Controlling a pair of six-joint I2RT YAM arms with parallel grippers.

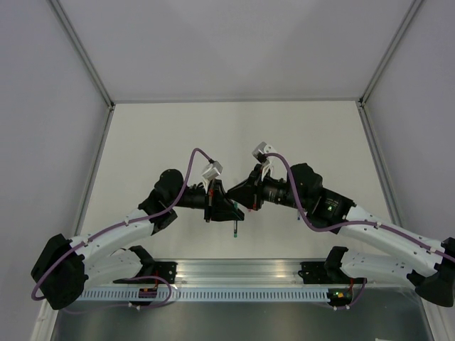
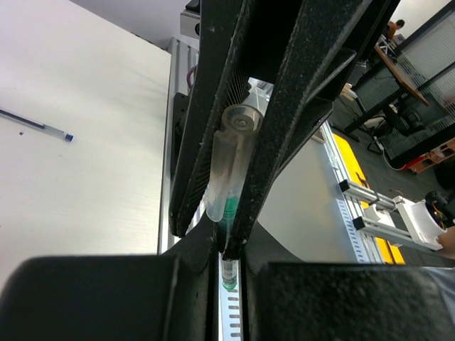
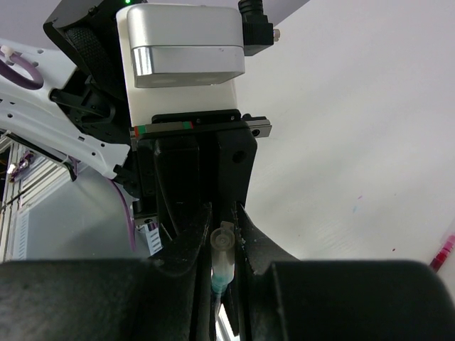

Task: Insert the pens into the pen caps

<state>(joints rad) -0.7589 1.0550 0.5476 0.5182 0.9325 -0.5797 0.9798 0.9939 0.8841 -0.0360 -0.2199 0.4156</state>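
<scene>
My left gripper (image 1: 229, 208) is shut on a whitish pen (image 1: 235, 224) with a green end that hangs toward the near edge. In the left wrist view the pen (image 2: 229, 273) shows between my own fingers (image 2: 229, 241). My right gripper (image 1: 239, 190) meets the left one tip to tip and is shut on a clear pen cap (image 3: 221, 252) with green showing inside. In the left wrist view the cap (image 2: 226, 167) sits between the right gripper's fingers (image 2: 298, 92), in line with the pen and over its tip. How deep the tip sits is hidden.
A dark blue pen (image 2: 35, 126) lies on the white table to the right. A red pen (image 3: 445, 250) lies at the right edge of the right wrist view. An aluminium rail (image 1: 234, 280) runs along the near edge by the arm bases. White walls enclose the table.
</scene>
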